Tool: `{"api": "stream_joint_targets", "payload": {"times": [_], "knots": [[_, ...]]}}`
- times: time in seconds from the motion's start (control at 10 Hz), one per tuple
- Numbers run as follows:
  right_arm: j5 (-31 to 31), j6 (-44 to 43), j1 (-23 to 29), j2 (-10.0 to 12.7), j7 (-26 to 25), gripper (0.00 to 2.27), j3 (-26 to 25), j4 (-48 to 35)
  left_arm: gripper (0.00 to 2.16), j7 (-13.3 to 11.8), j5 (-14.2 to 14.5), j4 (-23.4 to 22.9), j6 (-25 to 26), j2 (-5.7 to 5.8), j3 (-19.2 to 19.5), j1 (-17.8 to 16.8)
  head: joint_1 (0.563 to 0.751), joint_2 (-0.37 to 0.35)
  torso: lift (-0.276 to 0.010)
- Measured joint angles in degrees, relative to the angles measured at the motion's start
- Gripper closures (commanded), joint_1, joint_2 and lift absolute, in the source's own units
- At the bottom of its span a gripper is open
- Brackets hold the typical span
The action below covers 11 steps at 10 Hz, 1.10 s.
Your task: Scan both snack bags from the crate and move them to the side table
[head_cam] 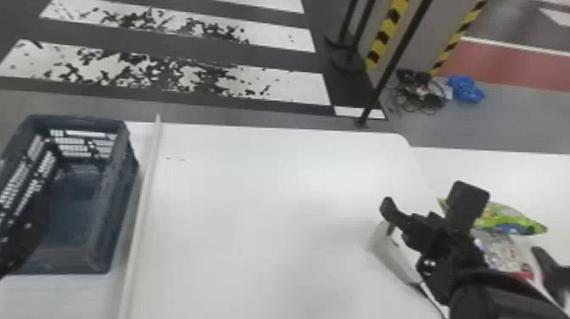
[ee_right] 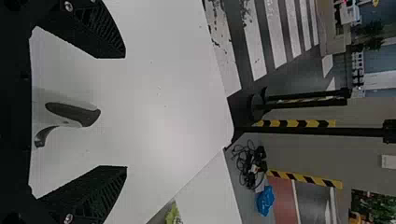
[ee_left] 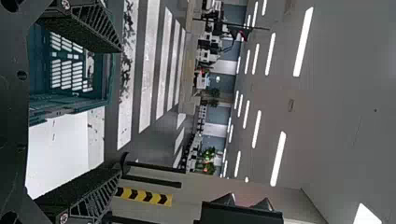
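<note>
The white desk (head_cam: 254, 203) spreads across the head view, with the white side desk (head_cam: 500, 165) at its right; their shared edge is faint and runs out of sight behind the right arm. The dark blue crate (head_cam: 116, 203) lies towards 9 o'clock, its long axis from 1 to 7 o'clock, its near left corner lost behind the left hand (head_cam: 21, 242), a dark shape cut by the picture's edge. That hand's wrist view shows its two fingers spread wide. The right hand (head_cam: 428, 208), towards 4 o'clock, is spread too, a broad gap between its fingers. Beyond it, at its 3 o'clock, the green snack bag (head_cam: 509, 220) lies on the side desk, long axis between 9–10 and 3–4 o'clock, its left part covered by a black finger. At the hand's 4 o'clock, just below the green bag, is a silvery bag (head_cam: 502, 252) touched with red, slanting roughly from 10 to 4 o'clock; the arm hides so much that which desk bears it cannot be told. At the hand's 7 o'clock, a pale scanner (head_cam: 392, 254) sits on the desk, partly covered by the hand and arm.
</note>
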Motion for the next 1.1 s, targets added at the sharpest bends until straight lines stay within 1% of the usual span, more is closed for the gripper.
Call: {"api": "stream_joint_targets", "payload": {"times": [0.1,0.3,0.4,0.5,0.6,0.7,0.8,0.9,1.0,1.1], "knots": [[0.8,-0.5,1.1,0.5,0.0,0.08,0.8,-1.8,0.08,0.1,0.0,-0.2,0.0,-0.08,-0.3,0.0,0.695,-0.169,-0.029],[0.4,0.0,5.4,1.7,0.0,0.08,1.9,-8.0,0.08,0.5,0.0,-0.8,-0.3,-0.15,-0.9,0.0,0.695,-0.147,-0.029],[1.6,-1.4,7.2,3.2,0.0,0.07,3.3,-10.5,0.08,2.5,-0.8,-1.5,-2.2,-0.47,-1.5,0.3,0.695,-0.134,-0.029],[3.7,-6.5,8.7,4.6,0.0,0.04,5.2,-11.3,0.08,5.3,-2.9,-1.8,-6.5,-0.87,-2.8,0.6,0.695,-0.109,-0.029],[5.4,-14.4,10.4,5.0,0.2,0.03,7.1,-11.2,0.08,6.0,-4.4,-2.1,-9.4,-1.11,-3.9,1.0,0.695,-0.105,-0.029],[6.3,-23.8,12.4,5.1,1.9,0.04,8.8,-10.7,0.08,6.0,-4.9,-2.2,-10.1,-1.27,-4.5,1.3,0.695,-0.094,-0.029],[6.8,-32.1,14.5,5.1,3.8,0.05,10.1,-10.5,0.08,5.9,-4.9,-2.2,-10.0,-1.4,-4.8,1.5,0.695,-0.084,-0.029],[7.0,-37.8,16.7,5.1,4.2,0.05,11.4,-10.6,0.08,5.9,-4.9,-2.7,-8.7,-1.58,-5.1,1.9,0.695,-0.073,-0.029],[7.1,-40.7,19.1,5.1,4.1,0.05,12.7,-11.4,0.08,5.9,-4.9,-3.8,-4.9,-1.93,-5.3,2.4,0.695,-0.068,-0.029],[7.1,-41.4,21.3,5.1,4.0,0.05,13.6,-12.4,0.08,5.9,-4.9,-5.2,-0.2,-2.24,-5.3,2.9,0.695,-0.066,-0.029]]}}
